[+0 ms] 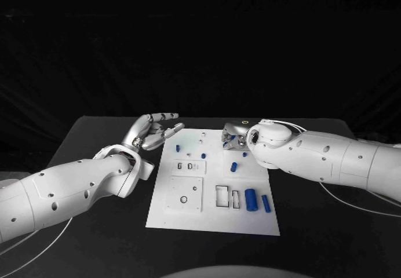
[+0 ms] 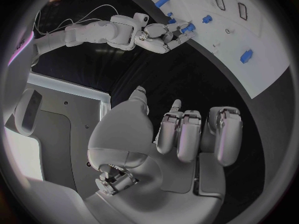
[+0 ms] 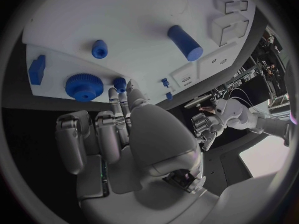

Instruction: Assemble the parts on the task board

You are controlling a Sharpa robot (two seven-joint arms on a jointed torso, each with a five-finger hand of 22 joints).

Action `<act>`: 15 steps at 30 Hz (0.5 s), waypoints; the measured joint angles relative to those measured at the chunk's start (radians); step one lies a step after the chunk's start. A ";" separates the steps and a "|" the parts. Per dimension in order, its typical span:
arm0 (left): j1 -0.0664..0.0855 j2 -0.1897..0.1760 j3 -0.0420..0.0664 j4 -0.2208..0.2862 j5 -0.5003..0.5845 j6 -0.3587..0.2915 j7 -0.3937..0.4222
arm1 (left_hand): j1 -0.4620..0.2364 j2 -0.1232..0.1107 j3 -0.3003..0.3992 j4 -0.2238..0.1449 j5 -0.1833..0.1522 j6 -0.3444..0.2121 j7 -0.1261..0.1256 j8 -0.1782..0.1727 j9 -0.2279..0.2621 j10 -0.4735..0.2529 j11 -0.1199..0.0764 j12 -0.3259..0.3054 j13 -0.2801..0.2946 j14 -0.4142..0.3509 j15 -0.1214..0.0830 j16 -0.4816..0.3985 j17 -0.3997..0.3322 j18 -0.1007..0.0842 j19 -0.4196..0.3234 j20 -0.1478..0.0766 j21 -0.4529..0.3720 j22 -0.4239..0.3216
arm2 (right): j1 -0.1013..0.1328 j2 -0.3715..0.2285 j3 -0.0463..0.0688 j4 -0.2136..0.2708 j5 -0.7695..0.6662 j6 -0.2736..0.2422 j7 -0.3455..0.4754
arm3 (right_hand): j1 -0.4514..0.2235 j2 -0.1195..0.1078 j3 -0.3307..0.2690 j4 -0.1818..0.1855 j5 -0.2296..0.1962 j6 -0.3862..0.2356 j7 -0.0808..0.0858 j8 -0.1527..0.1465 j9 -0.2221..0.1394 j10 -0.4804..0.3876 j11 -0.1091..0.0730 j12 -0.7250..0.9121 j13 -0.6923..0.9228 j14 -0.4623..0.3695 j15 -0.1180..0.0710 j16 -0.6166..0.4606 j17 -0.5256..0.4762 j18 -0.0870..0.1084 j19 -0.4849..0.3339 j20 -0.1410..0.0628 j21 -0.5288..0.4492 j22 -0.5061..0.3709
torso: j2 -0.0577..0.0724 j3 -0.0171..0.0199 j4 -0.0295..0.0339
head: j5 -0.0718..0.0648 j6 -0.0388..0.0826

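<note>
Right hand (image 1: 236, 136) worked at the far edge of the task board (image 1: 167, 220), fingertips at a small blue part (image 3: 119, 84), grip unclear; left hand (image 1: 153, 131) hovered spread, holding nothing, beside the board's far left corner. Judged early: blue cylinders (image 1: 251, 199) lay loose on the board, slots near them unfilled.

Lying flat mid-table: white task board (image 1: 167, 214), w/ rectangular cutouts and a ring slot. Resting near its right edge: two blue cylinders (image 1: 251, 200), side by side. Standing farther up the board: small blue pegs (image 1: 203, 155); blue gear (image 3: 84, 86) sitting nr far edge.
</note>
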 measured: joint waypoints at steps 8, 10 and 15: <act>0.000 0.002 0.000 -0.003 0.000 0.002 0.001 | 0.022 0.018 -0.039 0.000 0.000 0.121 -0.029 0.026 0.022 -0.020 -0.037 -0.125 0.000 -0.001 -0.024 0.000 0.000 0.000 0.004 -0.022 0.000 0.000 | -0.004 0.003 0.000 -0.008 0.000 0.018 -0.010 | 0.010 0.011 0.015 -0.002 0.000 0.000 0.000 0.000 0.000 0.004 -0.004 -0.012 0.000 0.000 0.000 0.000 0.001 0.000 0.000 0.007 0.000 0.000 | 0.000 0.0001 -0.0002 | 0.002 -0.003; 0.000 0.002 0.000 -0.003 0.000 0.003 0.001 | 0.027 0.023 -0.045 0.000 0.000 0.135 -0.033 0.031 0.025 -0.025 -0.038 -0.135 0.000 -0.001 -0.024 0.000 0.000 0.000 0.003 -0.022 0.000 0.000 | -0.005 0.004 0.000 -0.008 0.000 0.020 -0.013 | 0.010 0.011 0.020 -0.003 0.000 0.004 0.004 0.000 0.000 0.004 -0.004 -0.013 0.000 0.000 0.000 0.000 0.001 0.000 0.000 0.007 0.000 0.000 | 0.000 0.0003 -0.0001 | 0.002 -0.003; 0.000 0.002 0.000 -0.005 0.000 0.008 0.002 | 0.035 0.031 -0.065 -0.001 0.000 0.181 -0.046 0.045 0.036 -0.063 -0.049 -0.188 -0.060 -0.003 -0.036 0.000 0.000 0.008 -0.012 -0.038 -0.022 0.000 | -0.005 0.005 0.001 -0.009 0.000 0.023 -0.017 | 0.016 0.016 0.029 -0.004 0.000 0.006 0.006 -0.004 0.000 0.009 -0.009 -0.015 -0.001 0.000 0.000 0.000 0.001 0.000 0.000 0.007 0.000 0.000 | 0.000 0.0004 0.0000 | 0.004 -0.002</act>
